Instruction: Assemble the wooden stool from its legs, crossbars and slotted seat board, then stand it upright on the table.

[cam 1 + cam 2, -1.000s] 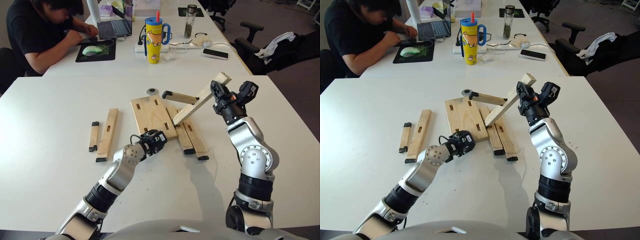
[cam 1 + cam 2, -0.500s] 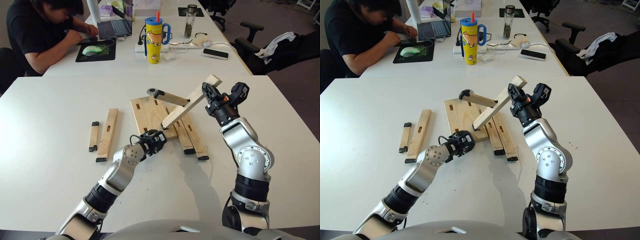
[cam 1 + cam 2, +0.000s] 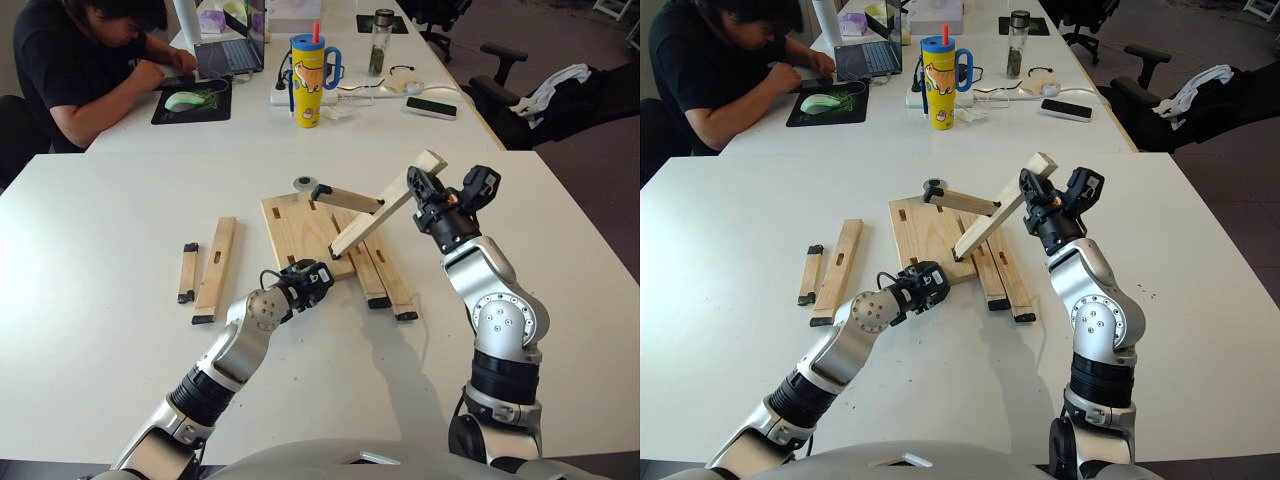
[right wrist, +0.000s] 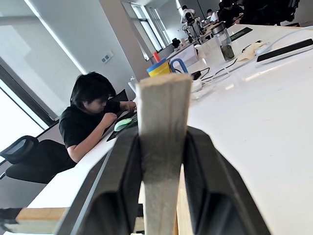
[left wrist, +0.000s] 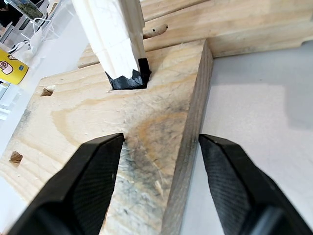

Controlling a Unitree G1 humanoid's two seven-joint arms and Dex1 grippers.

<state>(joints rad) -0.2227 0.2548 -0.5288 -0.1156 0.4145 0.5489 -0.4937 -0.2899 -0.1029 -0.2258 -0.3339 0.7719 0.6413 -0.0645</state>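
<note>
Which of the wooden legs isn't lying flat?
The leg in the right gripper: it slants up, lower tip on the seat board; the rest lie flat.

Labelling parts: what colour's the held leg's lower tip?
Black tip on the pale wooden leg, best in the left wrist view.

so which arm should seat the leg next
Right: the right gripper is shut on the leg, whose black-tipped end sits at a slot in the seat board. The left gripper, jaws open astride the board's near corner, looks suited to steadying it.
</note>
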